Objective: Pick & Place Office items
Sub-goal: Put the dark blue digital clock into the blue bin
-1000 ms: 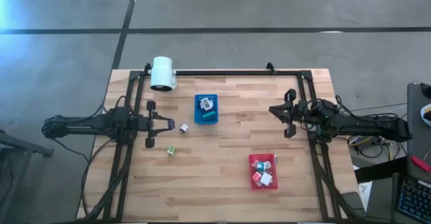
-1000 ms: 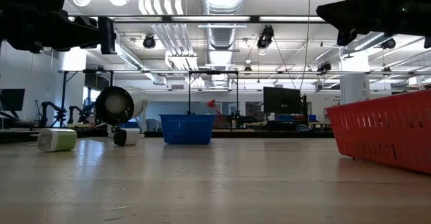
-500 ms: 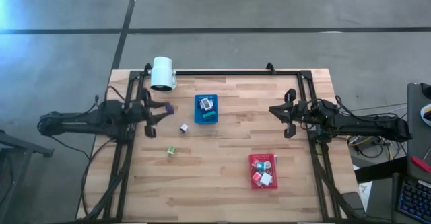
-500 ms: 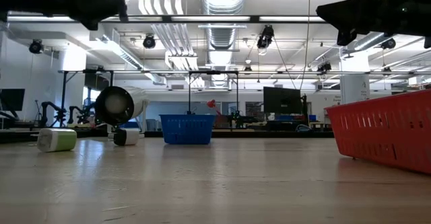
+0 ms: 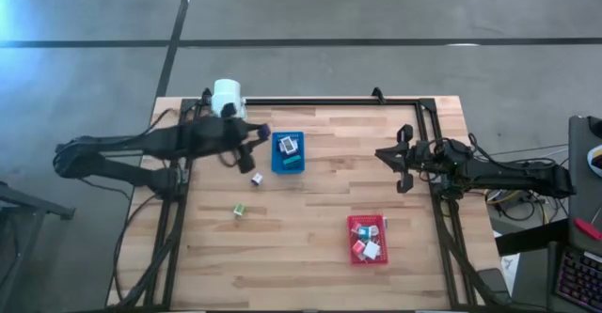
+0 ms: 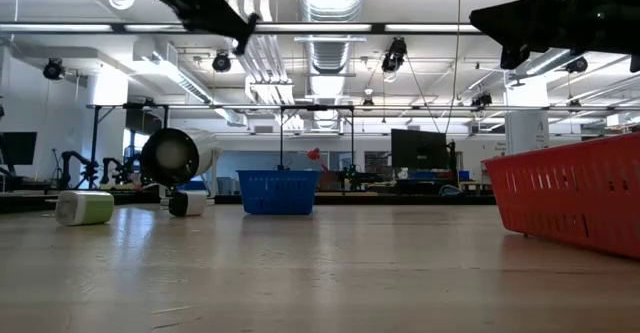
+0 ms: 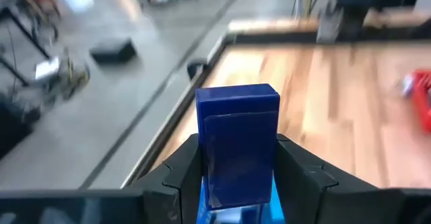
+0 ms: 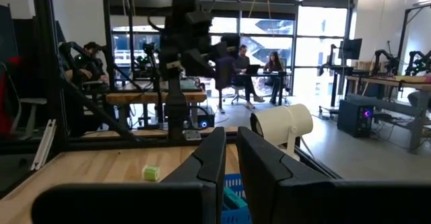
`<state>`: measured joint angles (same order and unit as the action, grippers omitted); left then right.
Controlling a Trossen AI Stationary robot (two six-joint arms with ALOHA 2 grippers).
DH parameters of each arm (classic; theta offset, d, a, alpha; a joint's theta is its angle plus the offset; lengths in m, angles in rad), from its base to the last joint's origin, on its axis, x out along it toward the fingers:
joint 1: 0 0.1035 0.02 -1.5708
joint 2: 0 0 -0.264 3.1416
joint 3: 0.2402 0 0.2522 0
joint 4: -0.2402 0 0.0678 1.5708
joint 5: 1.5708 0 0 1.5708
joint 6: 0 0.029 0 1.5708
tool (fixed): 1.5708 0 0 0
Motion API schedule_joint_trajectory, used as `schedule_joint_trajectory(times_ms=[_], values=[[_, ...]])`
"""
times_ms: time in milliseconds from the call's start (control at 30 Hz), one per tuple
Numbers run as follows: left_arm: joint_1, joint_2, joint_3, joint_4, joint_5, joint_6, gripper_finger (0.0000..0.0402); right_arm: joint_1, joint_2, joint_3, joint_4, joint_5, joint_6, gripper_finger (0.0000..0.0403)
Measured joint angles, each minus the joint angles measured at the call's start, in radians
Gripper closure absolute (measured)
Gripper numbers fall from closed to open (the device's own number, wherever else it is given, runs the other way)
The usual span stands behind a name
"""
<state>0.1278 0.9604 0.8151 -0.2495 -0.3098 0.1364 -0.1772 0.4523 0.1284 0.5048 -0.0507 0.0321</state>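
Two trays on table [image 5: 310,233] | blue tray [image 5: 288,152] receiving; red tray [image 5: 368,241] stocked | left gripper [image 5: 258,136] clamps blue block [image 7: 237,142] beside blue tray, likely for drop | right gripper [image 5: 399,156] closed, empty, parked clear | white block [image 5: 255,178], green block [image 5: 239,211] await pickup

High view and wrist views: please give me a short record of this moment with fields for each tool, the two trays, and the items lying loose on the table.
left tool: above the table beside the blue tray, shut on a blue block
right tool: shut, empty, waiting at the table's right side
blue tray: holds several items
red tray: holds several items
loose items: white block, green block
other: white cylinder at the table's far edge
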Motion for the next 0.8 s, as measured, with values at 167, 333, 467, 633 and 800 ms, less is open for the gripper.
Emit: schedule_joint_trajectory(times_ms=[167,333,467,633,800], values=[[0.060,0.200,0.144,-0.116,0.059,0.001,0.0256,0.000,0.001,-0.002,-0.001,-0.001,0.002,0.0369],[0.124,0.360,0.232,-0.140,0.200,0.025,0.0256,0.000,0.001,-0.002,-0.001,-0.001,0.002,0.0369],[0.175,0.474,0.281,-0.159,0.270,0.027,0.0256,0.000,0.001,-0.002,-0.001,-0.001,0.002,0.0369],[0.220,0.596,0.299,-0.174,0.293,0.031,0.0256,0.000,0.001,-0.002,-0.003,-0.001,0.002,0.0369],[0.251,0.681,0.295,-0.198,0.295,0.031,0.0256,0.000,0.001,-0.002,-0.015,0.000,0.002,0.0369]])
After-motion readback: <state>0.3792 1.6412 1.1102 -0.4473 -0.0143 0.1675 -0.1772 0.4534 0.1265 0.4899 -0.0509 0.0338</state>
